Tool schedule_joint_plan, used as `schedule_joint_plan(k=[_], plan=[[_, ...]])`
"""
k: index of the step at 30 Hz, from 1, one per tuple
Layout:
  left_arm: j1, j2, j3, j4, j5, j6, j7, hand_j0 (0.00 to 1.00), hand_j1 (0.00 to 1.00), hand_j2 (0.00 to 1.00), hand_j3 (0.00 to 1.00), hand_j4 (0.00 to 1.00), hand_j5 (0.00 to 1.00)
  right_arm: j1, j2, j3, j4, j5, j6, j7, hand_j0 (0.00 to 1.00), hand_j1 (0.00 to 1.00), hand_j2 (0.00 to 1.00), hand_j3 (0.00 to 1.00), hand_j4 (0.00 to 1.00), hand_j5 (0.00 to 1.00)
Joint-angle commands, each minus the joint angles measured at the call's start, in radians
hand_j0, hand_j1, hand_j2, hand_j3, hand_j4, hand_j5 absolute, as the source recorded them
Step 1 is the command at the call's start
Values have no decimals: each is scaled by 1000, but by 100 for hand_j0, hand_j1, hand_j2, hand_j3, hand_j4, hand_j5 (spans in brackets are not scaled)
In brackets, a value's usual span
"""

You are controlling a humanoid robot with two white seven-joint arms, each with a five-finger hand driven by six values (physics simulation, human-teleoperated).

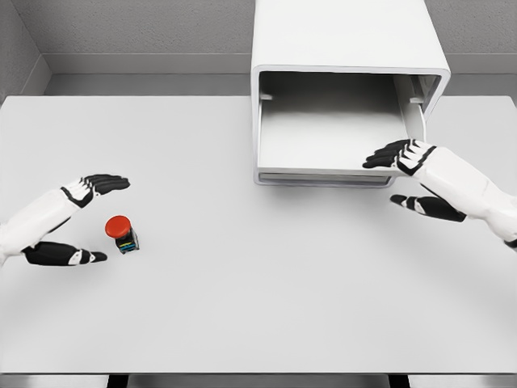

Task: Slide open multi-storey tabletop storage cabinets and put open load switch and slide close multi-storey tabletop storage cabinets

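The load switch, a small dark block with a red round button on top, stands on the table's left side. My left hand is open beside it, fingers behind it and thumb in front, not touching it. The white storage cabinet stands at the back, right of the middle. Its drawer is slid out toward me and holds nothing. My right hand is open at the drawer's front right corner, with its fingers lying over the front lip and the thumb below it.
The white table runs to a grey wall at the back, and its front edge lies near the bottom of the view. Between the switch and the drawer is plain tabletop.
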Motion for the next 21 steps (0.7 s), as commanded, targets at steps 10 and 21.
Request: schedule_joint_plan(k=[10, 21], plan=[[-75, 3, -60, 6, -37, 97, -113, 100, 100, 100, 100, 100, 100, 51, -39, -63, -3, -26, 0, -4, 68, 68, 68, 68, 68, 68], [-144, -1, -159, 96, -57, 143, -116, 100, 100, 100, 100, 100, 100, 84, -37, -113, -17, -28, 0, -5, 68, 68, 68, 68, 68, 68]])
